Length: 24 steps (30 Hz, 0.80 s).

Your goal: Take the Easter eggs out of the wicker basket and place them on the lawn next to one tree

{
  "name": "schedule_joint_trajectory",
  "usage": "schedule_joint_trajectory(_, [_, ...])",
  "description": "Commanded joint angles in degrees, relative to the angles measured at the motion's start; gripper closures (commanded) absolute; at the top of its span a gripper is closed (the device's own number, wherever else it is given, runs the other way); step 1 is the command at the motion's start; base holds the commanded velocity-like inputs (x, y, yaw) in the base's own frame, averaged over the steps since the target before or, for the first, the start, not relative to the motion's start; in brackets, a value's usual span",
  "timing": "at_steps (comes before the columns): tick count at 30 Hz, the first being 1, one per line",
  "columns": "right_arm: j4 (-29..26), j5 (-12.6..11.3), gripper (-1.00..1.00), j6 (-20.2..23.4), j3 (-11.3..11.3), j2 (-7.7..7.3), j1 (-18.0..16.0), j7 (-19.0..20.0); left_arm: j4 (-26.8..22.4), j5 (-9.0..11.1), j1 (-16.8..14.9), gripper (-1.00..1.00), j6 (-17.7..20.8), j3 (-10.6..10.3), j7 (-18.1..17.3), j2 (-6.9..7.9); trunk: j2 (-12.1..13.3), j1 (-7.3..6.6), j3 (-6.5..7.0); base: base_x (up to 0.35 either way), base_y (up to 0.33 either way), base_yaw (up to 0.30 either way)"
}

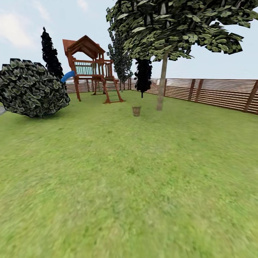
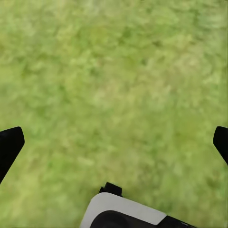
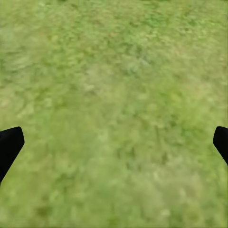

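- The lawn [image 1: 129,186] spreads wide and bare between the robot and everything else; judging by that, the task is hardly begun, with the approach still to make.
- The tree [image 1: 162,86] with the pale trunk stands far off at about 1 o'clock, before the fence [image 1: 222,94]; a handy spot for the eggs, I judge.
- The play tower [image 1: 91,68] rises at 11 o'clock.
- The basket [image 1: 136,111] sits at 12 o'clock, just beside the trunk; its contents are too small to tell.
- Left gripper [image 2: 114,145] and right gripper [image 3: 114,145] hang over grass, fingers spread wide, holding nothing.
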Motion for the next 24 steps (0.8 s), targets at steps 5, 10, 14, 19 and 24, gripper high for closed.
schedule_joint_trajectory(5, [0.0, 0.1, -1.00, -0.2, 0.0, 0.00, 0.0, -0.1, 0.0, 0.4, 0.0, -1.00, -0.2, -0.1, 0.0, 0.01, -0.1, 0.05, -0.13, 0.101, 0.000, 0.000])
schedule_joint_trajectory(10, [0.1, 0.0, -1.00, -0.2, 0.0, 0.00, 0.0, -0.1, 0.0, 0.4, 0.0, -1.00, -0.2, -0.1, 0.0, 0.07, -0.1, 0.05, -0.13, 0.159, 0.000, 0.000])
schedule_joint_trajectory(14, [0.1, 0.0, -1.00, -0.2, 0.0, 0.00, -0.1, -0.1, 0.0, 0.4, 0.0, -1.00, -0.1, -0.1, 0.0, 0.08, -0.1, 0.05, -0.13, 0.199, 0.000, 0.000])
schedule_joint_trajectory(19, [0.1, 0.0, -1.00, -0.2, 0.0, 0.00, 0.0, -0.1, 0.0, 0.4, 0.0, -1.00, -0.1, -0.1, 0.0, 0.08, -0.1, 0.05, -0.13, 0.204, 0.000, 0.000])
schedule_joint_trajectory(24, [0.1, 0.0, -1.00, -0.2, 0.0, 0.00, 0.0, -0.1, 0.0, 0.4, 0.0, -1.00, -0.1, -0.1, 0.0, 0.08, -0.1, 0.05, -0.13, 0.211, 0.000, 0.000])
